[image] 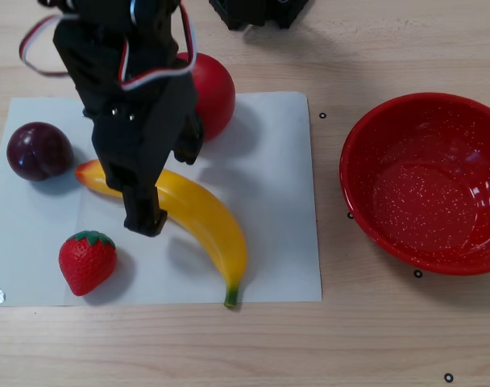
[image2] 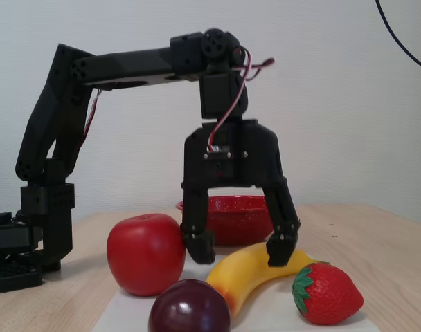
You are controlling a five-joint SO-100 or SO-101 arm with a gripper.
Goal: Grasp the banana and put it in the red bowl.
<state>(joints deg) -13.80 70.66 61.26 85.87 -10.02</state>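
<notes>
Yellow banana (image: pixel 198 216) lies diagonally | black tool (image2: pixel 241 254) spread, straddling its middle crosswise | red bowl (image: pixel 429 181) empty.

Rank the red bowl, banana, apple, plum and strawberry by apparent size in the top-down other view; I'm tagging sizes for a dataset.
Largest to smallest:
1. red bowl
2. banana, longest fruit
3. apple, partly hidden by the arm, so unsure
4. plum and strawberry: alike, not ranked
</notes>
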